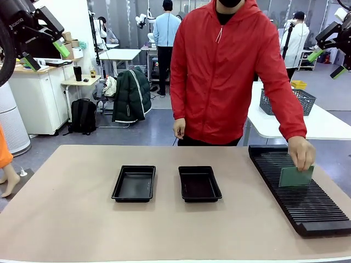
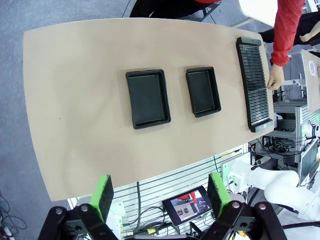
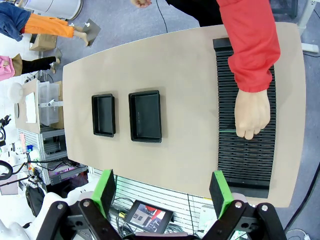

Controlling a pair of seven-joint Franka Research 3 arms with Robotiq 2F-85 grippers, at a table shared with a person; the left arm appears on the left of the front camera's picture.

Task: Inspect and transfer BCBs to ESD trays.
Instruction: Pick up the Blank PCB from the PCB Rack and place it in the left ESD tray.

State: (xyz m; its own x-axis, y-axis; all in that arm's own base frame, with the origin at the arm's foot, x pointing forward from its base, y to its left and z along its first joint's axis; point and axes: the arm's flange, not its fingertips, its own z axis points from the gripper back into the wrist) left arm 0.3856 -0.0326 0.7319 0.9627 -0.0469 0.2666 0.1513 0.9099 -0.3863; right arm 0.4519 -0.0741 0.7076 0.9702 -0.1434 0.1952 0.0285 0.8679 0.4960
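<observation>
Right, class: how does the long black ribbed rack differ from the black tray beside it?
The long black ribbed rack is far longer than the shallow black plastic tray. The rack is closely slotted; the tray has a smooth floor and raised rim. The rack holds a thin green circuit board, gripped by a person's hand; the tray is empty. Both are black.
</observation>
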